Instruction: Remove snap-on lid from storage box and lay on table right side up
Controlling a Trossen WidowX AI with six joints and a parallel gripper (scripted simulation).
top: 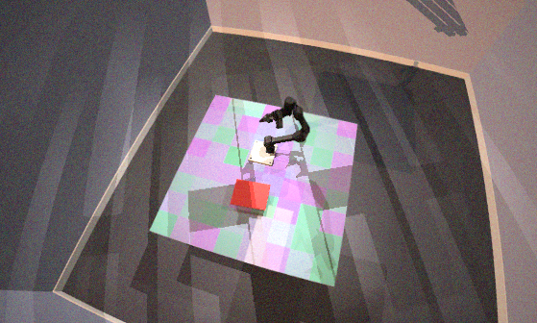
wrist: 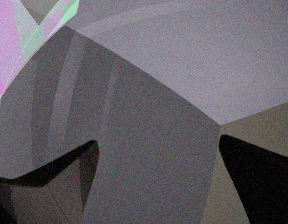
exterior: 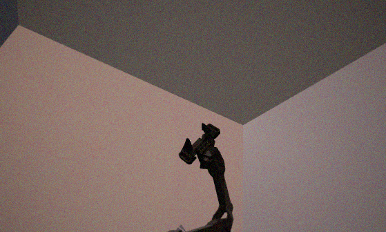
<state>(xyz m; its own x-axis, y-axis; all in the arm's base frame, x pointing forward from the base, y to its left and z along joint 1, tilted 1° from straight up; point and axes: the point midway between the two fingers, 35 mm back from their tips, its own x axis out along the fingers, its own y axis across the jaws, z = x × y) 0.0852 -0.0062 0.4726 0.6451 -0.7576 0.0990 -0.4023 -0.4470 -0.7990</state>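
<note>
From the top view, my arm (top: pixel 303 126) (exterior: pixel 222 188) stands on a pale base plate (top: pixel 254 155) on the patchwork table (top: pixel 277 233) (wrist: pixel 6 42), whose squares are pink, green and whitish. The arm bends out to one side and folds back, carrying my gripper (top: pixel 270 124) (exterior: pixel 195 131) (wrist: pixel 160 145) well apart from the red storage box (top: pixel 251 194). The box sits on the table near my base plate, on the side away from the gripper, with a gap between plate and box. Its upper surface shows two shades of red; I cannot tell lid from body at this size. Dark shadows cross the squares around it.

From the exterior view, I reach up from the bottom edge against a pinkish wall (exterior: pixel 90 138), close to the corner where it meets a greyer wall (exterior: pixel 318 145). My two fingers are spread wide, tilted, with nothing held between them.

From the wrist view, my dark fingertips come in at either side, well apart, and I see only the room beyond through the gap. A slice of the table fills the upper left corner.
</note>
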